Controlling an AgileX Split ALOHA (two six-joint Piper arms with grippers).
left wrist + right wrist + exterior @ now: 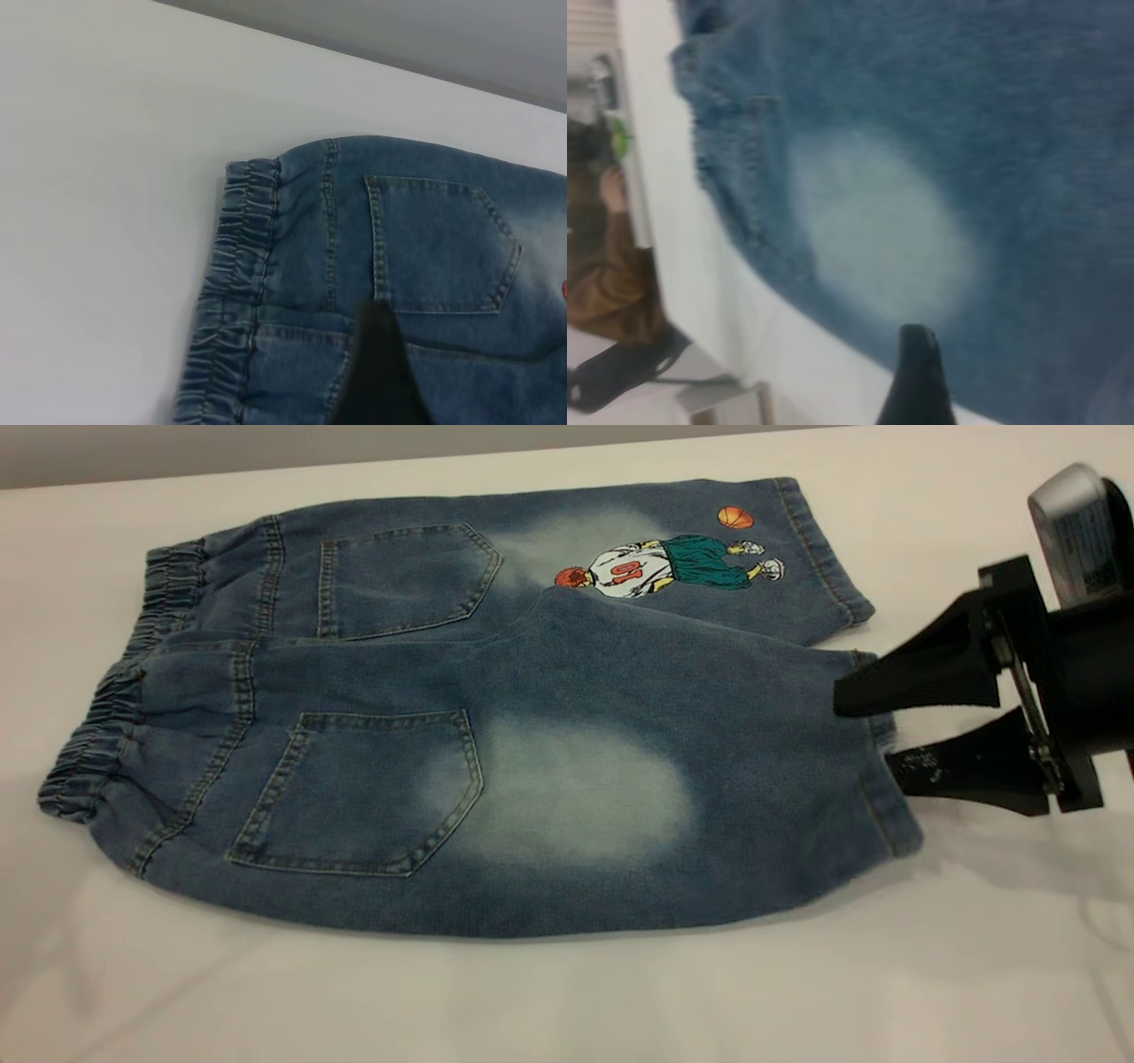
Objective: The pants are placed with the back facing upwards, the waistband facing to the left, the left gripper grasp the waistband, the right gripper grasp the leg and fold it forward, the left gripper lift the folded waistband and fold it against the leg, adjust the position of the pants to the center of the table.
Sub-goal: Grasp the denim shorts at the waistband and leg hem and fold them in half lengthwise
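Observation:
The pants (496, 717) lie flat on the table (567, 1001), back pockets up, with the gathered waistband (97, 726) at the left. The plain leg (567, 788) with the pale oval is nearest the camera, and the printed leg lies behind it. My right gripper (864, 733) is at that leg's hem (886, 806), open. Its upper finger rests over the denim and the lower one sits at the hem's edge. The right wrist view shows one finger (919, 372) before the pale oval (877, 230). Of the left gripper only one dark finger (376, 372) shows, above the denim beside the waistband (235, 257).
Bare white table (106, 177) runs all round the shorts, with its far edge (354, 460) behind them. A person in a brown sleeve (611, 283) sits beyond the table's edge in the right wrist view.

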